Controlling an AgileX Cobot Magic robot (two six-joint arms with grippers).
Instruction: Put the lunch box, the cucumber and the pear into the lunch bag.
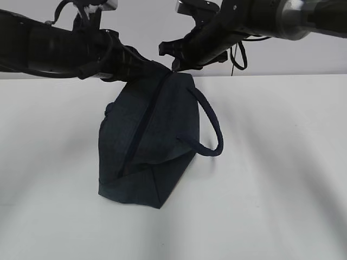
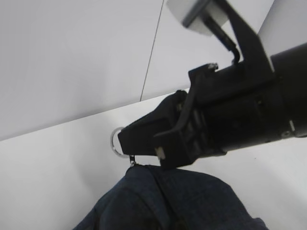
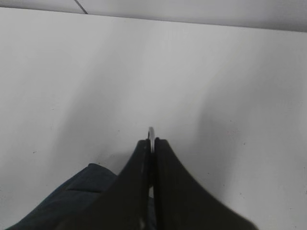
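Observation:
The navy lunch bag (image 1: 149,146) stands tilted on the white table, with its top pulled up between both grippers. My left gripper (image 1: 129,69) grips the fabric at the bag's top left; its fingers are out of sight in the left wrist view. My right gripper (image 1: 176,65) is shut on the silver ring zipper pull (image 3: 151,132) at the top end of the zipper (image 1: 142,127). The ring (image 2: 114,140) also shows in the left wrist view, pinched in the right gripper (image 2: 125,141). The padded handle (image 1: 214,130) hangs on the right. The lunch box, cucumber and pear are out of view.
The white table (image 1: 282,189) spreads around the bag, with a pale wall (image 1: 141,21) behind. Both black arms meet at the bag's top.

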